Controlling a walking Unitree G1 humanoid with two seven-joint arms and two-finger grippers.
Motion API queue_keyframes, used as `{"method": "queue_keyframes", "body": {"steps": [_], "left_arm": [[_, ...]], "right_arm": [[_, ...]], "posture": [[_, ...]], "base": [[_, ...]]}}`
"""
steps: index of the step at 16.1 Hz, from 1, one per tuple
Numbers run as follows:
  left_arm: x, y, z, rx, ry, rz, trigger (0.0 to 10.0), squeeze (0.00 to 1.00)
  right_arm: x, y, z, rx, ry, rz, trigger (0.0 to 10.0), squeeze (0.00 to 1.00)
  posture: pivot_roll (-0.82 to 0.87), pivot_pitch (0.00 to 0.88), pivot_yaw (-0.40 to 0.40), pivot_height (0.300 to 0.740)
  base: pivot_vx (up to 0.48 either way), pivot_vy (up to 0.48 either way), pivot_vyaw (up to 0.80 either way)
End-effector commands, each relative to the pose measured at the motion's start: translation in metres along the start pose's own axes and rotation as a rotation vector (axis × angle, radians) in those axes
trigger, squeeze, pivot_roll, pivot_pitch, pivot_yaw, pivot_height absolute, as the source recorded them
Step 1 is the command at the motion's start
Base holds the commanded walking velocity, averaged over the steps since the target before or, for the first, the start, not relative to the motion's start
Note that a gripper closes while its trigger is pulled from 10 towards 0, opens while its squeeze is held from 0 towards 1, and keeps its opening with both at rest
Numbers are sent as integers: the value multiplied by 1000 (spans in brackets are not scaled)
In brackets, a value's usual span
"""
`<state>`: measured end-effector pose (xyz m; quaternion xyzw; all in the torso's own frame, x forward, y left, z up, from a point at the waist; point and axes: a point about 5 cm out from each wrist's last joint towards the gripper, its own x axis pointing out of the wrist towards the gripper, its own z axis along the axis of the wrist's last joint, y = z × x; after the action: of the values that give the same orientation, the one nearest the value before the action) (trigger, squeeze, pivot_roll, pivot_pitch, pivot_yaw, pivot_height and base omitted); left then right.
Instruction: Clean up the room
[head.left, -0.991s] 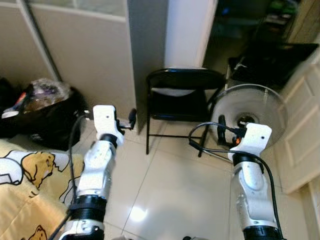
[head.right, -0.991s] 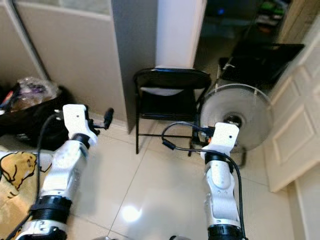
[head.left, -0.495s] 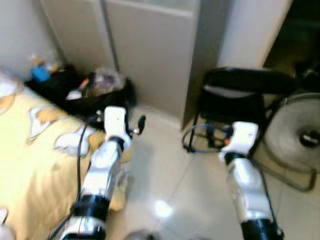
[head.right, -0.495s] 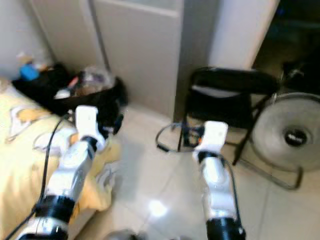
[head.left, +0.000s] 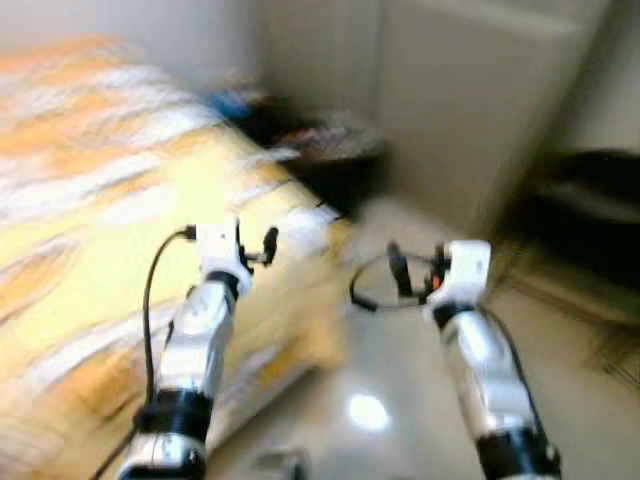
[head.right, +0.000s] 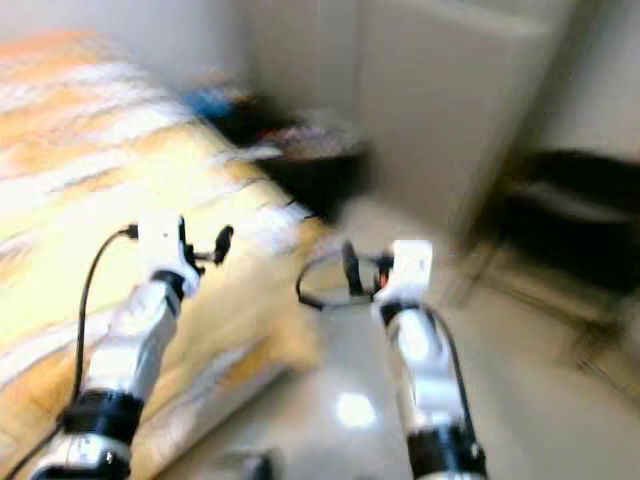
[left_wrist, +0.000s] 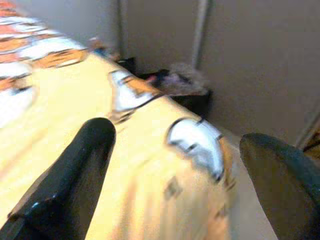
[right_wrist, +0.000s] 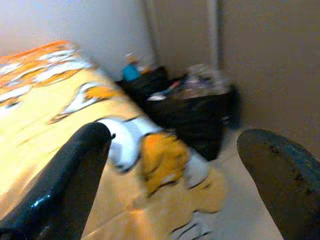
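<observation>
The head views are blurred by motion. A bed under a yellow blanket with cartoon prints (head.left: 90, 230) takes up the left side. My left gripper (head.left: 268, 245) is held over the blanket's corner (left_wrist: 195, 145), open and empty. My right gripper (head.left: 395, 272) hovers above the pale tiled floor beside the bed, also open and empty, facing the blanket's hanging corner (right_wrist: 160, 160). A black bag stuffed with rubbish (right_wrist: 200, 105) stands against the wall past the bed's foot.
A black folding chair (head.left: 590, 200) stands at the right by the beige sliding door (head.left: 470, 90). A small blue thing (right_wrist: 131, 72) sits on dark items in the corner beside the rubbish bag. Glossy tiled floor (head.left: 400, 400) lies between the bed and the chair.
The camera has swung left: the bed now covers the left half, the chair has slid to the right edge and the fan has left the picture. Both arms have turned with the view.
</observation>
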<state>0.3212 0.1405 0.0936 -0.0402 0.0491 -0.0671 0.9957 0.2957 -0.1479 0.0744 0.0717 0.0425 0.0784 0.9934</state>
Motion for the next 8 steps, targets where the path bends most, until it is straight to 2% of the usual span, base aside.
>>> {"method": "queue_keyframes", "body": {"steps": [1,2,3,4,6,7,8], "left_arm": [[0,-1,0,8,3,-9,10000,0],[0,2,3,-20,-30,-4,10000,0],[1,5,6,-1,-45,12,10000,0],[2,5,7,-9,-50,7,10000,0],[3,3,7,31,-44,3,10000,0],[2,5,-3,21,-14,-3,10000,0],[-2,11,-12,-23,1,19,10000,0]], "right_arm": [[-2,-3,-6,-5,17,-29,10000,0],[2,-4,-10,1,58,-44,10000,0],[2,0,-7,-5,37,-5,10000,0],[4,4,-8,-4,37,14,10000,0],[6,8,-8,8,33,30,10000,0],[4,7,-8,10,21,31,10000,0],[1,0,-8,4,8,-8,10000,0]], "posture": [[-36,0,24,740],[-33,0,21,740],[-29,0,20,740],[-27,0,19,740],[-23,0,19,740],[-28,0,16,740],[-35,0,14,740]], "base": [[0,0,488],[0,0,0],[0,0,0],[0,0,663],[0,0,594],[0,0,538],[0,0,519]]}}
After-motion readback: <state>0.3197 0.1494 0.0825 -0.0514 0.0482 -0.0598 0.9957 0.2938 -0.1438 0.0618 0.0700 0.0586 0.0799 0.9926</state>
